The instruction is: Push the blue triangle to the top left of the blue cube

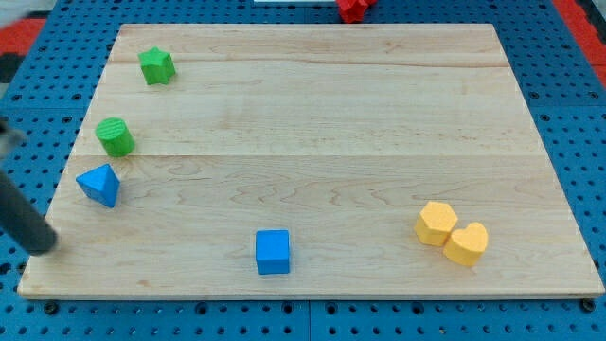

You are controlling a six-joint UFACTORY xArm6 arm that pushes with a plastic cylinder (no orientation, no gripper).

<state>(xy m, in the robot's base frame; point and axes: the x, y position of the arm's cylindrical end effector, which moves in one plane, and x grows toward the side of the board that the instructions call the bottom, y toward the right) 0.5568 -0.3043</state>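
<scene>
The blue triangle (99, 184) lies near the board's left edge, below the green cylinder. The blue cube (273, 252) sits near the bottom edge, left of centre, well to the right of and lower than the triangle. My rod comes in from the view's left edge as a dark blurred bar. My tip (44, 246) is at the board's bottom left corner, below and left of the blue triangle, not touching it.
A green star-shaped block (156, 65) lies at the top left. A green cylinder (115, 137) lies just above the triangle. A yellow hexagon (436, 223) and a yellow heart (467, 243) touch at the bottom right. A red block (354, 8) sits beyond the top edge.
</scene>
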